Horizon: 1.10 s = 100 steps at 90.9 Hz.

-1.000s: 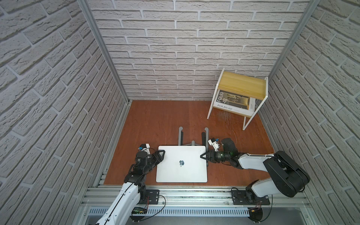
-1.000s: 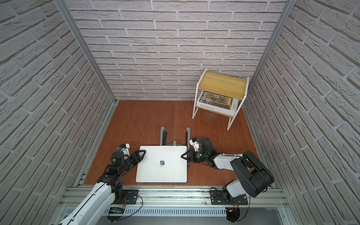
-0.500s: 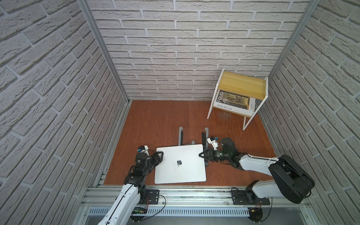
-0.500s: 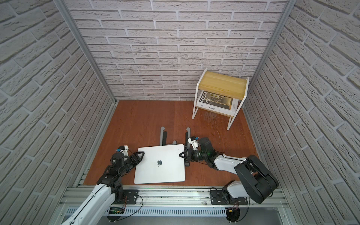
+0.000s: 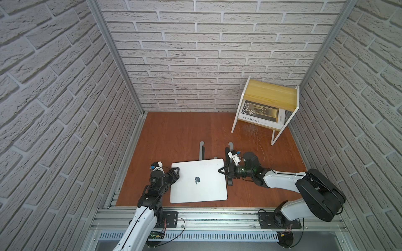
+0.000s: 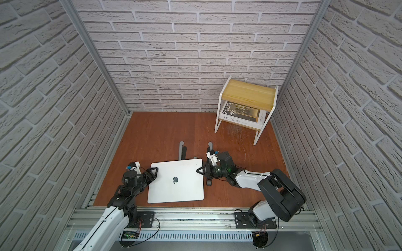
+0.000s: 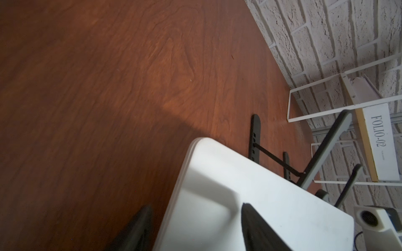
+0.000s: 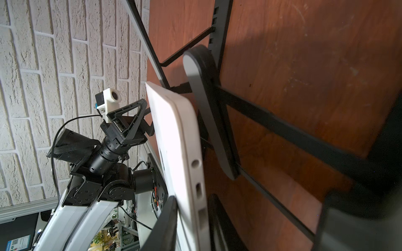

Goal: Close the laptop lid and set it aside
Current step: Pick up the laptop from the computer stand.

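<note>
place: probably lab test cell | brick-pattern panels [image 5: 206, 54], aluminium rail [image 5: 217, 217]

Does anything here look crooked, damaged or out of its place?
The closed silver-white laptop is askew: its edges are turned slightly against the two bars of the dark grey stand under it. The red-brown wooden tabletop shows pale scratches near the legs of the small white-framed shelf.

The book [image 5: 258, 113] reads "FOLIO-02" on its cover and on its white spine; the laptop lid [image 5: 202, 189] bears a grey apple logo.
</note>
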Available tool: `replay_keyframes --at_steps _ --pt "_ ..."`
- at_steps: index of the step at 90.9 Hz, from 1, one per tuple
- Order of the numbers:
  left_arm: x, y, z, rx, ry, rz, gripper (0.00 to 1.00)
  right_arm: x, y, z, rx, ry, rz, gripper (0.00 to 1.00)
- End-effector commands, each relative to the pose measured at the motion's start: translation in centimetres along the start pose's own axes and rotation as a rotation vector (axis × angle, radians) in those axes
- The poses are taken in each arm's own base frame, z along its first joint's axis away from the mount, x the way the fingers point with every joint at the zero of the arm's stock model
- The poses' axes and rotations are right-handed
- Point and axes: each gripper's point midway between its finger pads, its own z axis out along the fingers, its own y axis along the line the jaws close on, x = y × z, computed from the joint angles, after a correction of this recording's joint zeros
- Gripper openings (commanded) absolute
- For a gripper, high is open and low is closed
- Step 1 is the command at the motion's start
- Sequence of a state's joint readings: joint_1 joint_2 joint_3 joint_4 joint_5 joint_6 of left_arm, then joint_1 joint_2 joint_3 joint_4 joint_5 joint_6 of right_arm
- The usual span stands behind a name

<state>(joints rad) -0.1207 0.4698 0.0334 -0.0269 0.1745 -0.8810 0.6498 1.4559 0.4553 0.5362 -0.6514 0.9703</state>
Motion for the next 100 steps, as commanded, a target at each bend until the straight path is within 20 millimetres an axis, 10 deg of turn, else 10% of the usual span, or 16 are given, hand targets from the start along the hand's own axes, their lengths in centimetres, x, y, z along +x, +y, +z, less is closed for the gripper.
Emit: replay_keyframes --at_steps 1,46,100 --pt "1.4 -2.0 -0.2 0.117 0.07 -0.003 0.68 -0.5 5.6 0.7 -0.171 0.005 -0.104 0.28" --pt "0.6 -3.2 -0.5 0.151 0.053 -0.001 0.66 -0.5 8.6 0.9 -0.266 0.015 -0.108 0.09" --pt "-4.8 -10.1 -1.1 0.201 0.018 0.106 0.68 -3.1 9.2 -1.5 -0.108 -0.036 -0.157 0.03"
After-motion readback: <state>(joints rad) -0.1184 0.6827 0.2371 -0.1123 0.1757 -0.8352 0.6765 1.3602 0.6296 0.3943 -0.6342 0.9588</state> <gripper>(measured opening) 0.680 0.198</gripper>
